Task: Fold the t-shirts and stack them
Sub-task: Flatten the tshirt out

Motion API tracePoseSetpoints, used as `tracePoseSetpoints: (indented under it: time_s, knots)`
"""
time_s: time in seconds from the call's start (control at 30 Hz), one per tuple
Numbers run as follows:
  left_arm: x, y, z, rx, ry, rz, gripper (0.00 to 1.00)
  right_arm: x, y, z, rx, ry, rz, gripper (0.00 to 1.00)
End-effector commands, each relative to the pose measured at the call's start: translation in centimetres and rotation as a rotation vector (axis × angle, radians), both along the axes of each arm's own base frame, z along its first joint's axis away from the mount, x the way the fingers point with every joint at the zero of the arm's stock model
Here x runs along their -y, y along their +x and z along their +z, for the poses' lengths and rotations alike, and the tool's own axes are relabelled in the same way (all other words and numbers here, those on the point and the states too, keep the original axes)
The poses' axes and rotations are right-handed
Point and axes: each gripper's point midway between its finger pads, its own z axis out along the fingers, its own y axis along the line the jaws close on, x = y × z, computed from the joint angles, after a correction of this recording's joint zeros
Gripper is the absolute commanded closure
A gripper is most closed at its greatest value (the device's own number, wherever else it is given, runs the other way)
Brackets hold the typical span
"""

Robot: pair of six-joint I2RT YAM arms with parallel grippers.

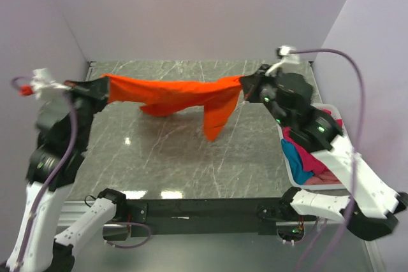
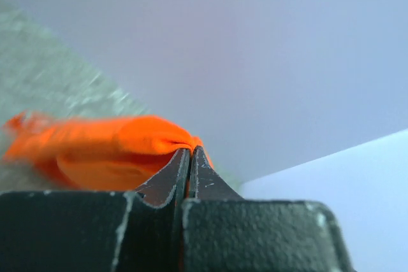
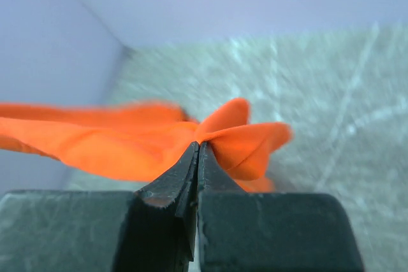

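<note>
T-shirts [image 1: 305, 151] lie bunched in one white plastic basket [image 1: 288, 173] at the lower right of the top view. In the soft pile I see a dark pink one [image 1: 313, 165] and a blue one [image 1: 294, 156]; I cannot count any more. The right arm [image 1: 331, 141] covers part of the basket. Next comes one flat table [image 1: 159, 157], shiny grey stone with thin white lines. Farther back, in the upper middle, one bright orange t-shirt [image 1: 185, 97] hangs stretched between two black grippers. The left gripper [image 1: 104, 87] pinches its left end, fingers pressed tight on the cloth. The right gripper [image 1: 242, 84] pinches its right end the same way. The cloth is soft and wrinkly. It sags in the middle, and one flap droops down near the right. Plain pale purple walls [image 1: 191, 11] stand behind.
</note>
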Motion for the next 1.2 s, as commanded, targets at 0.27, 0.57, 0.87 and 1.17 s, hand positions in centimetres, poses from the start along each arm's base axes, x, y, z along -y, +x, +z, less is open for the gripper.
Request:
tracePoseSetpoints:
  time_s: [0.27, 0.57, 0.87, 1.17]
  knots:
    - [-1.8, -10.4, 15.5, 0.507, 0.018, -0.073, 0.99, 3.6, -8.1, 12.3, 0.293, 0.175, 0.109, 1.00]
    - [-1.7, 0.0, 14.2, 0.310, 0.093, 0.086, 0.98, 4.5, -3.7, 11.1, 0.237, 0.064, -0.109, 1.00]
    - [-1.6, 20.7, -3.3, -0.154, 0.240, 0.142, 0.90, 1.6, 14.2, -6.7, -0.166, -0.085, -0.107, 1.00]
    - [-4.0, 33.0, -21.3, -0.607, 0.305, 0.096, 0.01, -1.6, 24.3, -21.8, -0.540, -0.142, -0.022, 0.26]
